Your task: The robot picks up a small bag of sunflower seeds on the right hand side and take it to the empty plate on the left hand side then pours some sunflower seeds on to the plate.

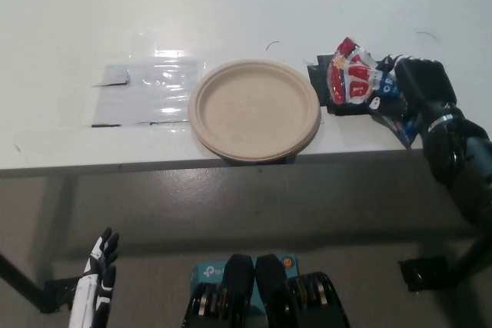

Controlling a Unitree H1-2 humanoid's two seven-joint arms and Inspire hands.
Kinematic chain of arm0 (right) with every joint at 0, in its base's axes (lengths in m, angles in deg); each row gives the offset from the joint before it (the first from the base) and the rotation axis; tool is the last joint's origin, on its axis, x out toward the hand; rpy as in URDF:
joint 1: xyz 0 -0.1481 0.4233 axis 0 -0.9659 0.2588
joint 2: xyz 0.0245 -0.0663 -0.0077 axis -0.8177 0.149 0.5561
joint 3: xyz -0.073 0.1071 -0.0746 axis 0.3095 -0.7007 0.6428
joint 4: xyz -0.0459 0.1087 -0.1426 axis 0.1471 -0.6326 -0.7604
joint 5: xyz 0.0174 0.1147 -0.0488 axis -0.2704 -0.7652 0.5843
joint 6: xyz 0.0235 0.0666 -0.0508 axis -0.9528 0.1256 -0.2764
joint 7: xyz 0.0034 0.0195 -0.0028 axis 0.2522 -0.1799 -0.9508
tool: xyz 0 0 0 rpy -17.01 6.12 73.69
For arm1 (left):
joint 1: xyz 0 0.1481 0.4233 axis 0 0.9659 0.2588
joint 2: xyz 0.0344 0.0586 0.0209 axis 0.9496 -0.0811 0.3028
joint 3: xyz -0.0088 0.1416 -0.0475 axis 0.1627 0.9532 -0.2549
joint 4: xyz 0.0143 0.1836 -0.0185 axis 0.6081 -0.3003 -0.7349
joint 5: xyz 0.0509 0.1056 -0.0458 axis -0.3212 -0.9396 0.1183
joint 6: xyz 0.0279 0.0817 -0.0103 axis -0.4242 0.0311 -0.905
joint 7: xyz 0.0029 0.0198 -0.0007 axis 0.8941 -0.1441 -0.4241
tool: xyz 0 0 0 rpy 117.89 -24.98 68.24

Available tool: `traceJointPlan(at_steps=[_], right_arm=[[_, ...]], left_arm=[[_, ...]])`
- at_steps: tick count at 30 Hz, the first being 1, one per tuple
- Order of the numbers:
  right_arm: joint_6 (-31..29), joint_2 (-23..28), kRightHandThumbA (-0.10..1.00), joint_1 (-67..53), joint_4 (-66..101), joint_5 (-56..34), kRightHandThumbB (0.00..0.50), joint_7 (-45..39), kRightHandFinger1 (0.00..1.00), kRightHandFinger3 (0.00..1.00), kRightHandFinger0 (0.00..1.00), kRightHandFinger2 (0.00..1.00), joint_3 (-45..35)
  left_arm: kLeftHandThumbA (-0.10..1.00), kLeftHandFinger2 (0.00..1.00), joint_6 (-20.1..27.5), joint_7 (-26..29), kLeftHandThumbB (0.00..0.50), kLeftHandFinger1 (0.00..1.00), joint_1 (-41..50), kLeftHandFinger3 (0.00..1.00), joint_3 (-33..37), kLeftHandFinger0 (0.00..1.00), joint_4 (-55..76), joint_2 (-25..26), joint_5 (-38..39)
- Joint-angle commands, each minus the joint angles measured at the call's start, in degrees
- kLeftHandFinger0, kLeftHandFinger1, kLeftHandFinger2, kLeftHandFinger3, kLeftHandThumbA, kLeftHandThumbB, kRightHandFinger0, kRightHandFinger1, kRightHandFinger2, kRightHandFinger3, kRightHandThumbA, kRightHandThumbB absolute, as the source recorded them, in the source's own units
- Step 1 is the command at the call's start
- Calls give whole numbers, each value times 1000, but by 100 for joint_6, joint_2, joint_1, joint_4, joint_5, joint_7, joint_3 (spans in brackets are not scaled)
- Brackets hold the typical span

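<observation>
step: pickup, judged | right hand point(415, 94) closed around bag point(355, 81) near table's point(231, 5) front right edge | plate point(254, 109) empty, front edge | left hand point(96, 282) below table, fingers apart | next: carry bag over plate, tilt

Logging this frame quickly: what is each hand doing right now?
Left hand: open, holding nothing, low beside the table.
Right hand: shut on the seed bag, right of the plate.
</observation>
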Motion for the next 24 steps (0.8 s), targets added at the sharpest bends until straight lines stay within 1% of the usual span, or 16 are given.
traceJointPlan(at_steps=[1, 3, 5, 6, 7, 8, 9, 10, 11, 12, 15, 17, 18, 20, 22, 24], right_arm=[[-599, -134, -100, -303, -137, -424, 66, 266, 158, 567, 0, 595, -283], [-658, -156, -100, -331, -139, -471, 62, 346, 134, 569, 0, 629, -367], [-721, -195, -100, -352, -123, -512, 79, 481, 117, 575, 0, 637, -436], [-747, -214, -100, -354, -119, -540, 77, 505, 111, 624, 0, 688, -479], [-774, -234, -100, -353, -116, -576, 80, 501, 129, 662, 0, 727, -535], [-790, -271, -100, -351, -97, -616, 82, 508, 191, 765, 0, 797, -592], [-777, -293, -100, -352, -87, -635, 72, 500, 227, 797, 0, 796, -614], [-780, -315, -100, -339, -80, -637, 74, 505, 289, 839, 0, 796, -626], [-830, -325, -100, -335, -68, -647, 68, 519, 324, 866, 0, 818, -636], [-881, -338, -100, -333, -39, -638, 70, 576, 350, 895, 0, 817, -619], [-894, -369, -100, -306, 28, -600, 74, 694, 357, 908, 0, 798, -564], [-894, -398, -100, -278, 89, -593, 63, 711, 381, 938, 0, 801, -527], [-894, -420, -100, -238, 95, -575, 61, 715, 391, 922, 0, 795, -520], [-894, -452, -100, -193, 164, -609, 65, 674, 377, 875, 0, 780, -521], [-894, -475, -100, -158, 230, -583, 66, 718, 357, 817, 0, 798, -474], [-894, -489, -100, -136, 335, -570, 70, 753, 346, 820, 0, 814, -409]], left_arm=[[1000, 1000, 217, -5, 21, 1000, 1, 1000, 7, 1000, 89, 61, -4], [1000, 1000, 214, -11, 21, 1000, -1, 1000, 10, 1000, 86, 63, 1], [1000, 1000, 205, -26, 23, 1000, 1, 1000, 8, 1000, 88, 56, 42], [1000, 1000, 212, -16, 25, 1000, -2, 1000, 8, 1000, 80, 56, 35], [1000, 1000, 219, -2, 25, 1000, -6, 1000, 8, 1000, 69, 54, 29], [1000, 1000, 209, -14, 29, 1000, 11, 1000, 6, 1000, 72, 49, 38], [1000, 1000, 216, -13, 29, 1000, 28, 1000, 9, 1000, 72, 49, 31], [1000, 1000, 217, 1, 23, 1000, 31, 1000, 11, 1000, 76, 50, 2], [1000, 1000, 212, -2, 23, 1000, 35, 1000, 16, 1000, 83, 47, -2], [1000, 1000, 194, -7, 22, 1000, 42, 1000, 19, 1000, 103, 46, -10], [1000, 1000, 187, -27, 30, 1000, 32, 1000, 21, 1000, 112, 49, 32], [1000, 1000, 177, -16, 21, 1000, 24, 1000, 23, 1000, 122, 58, -12], [1000, 1000, 162, -15, 21, 1000, 21, 1000, 22, 1000, 132, 54, -11], [1000, 1000, 135, -19, 15, 1000, 27, 1000, 22, 1000, 150, 56, -11], [1000, 1000, 148, -12, 11, 1000, 18, 1000, 22, 1000, 153, 65, -36], [1000, 1000, 170, -3, 10, 1000, 14, 1000, 19, 1000, 148, 64, -40]])
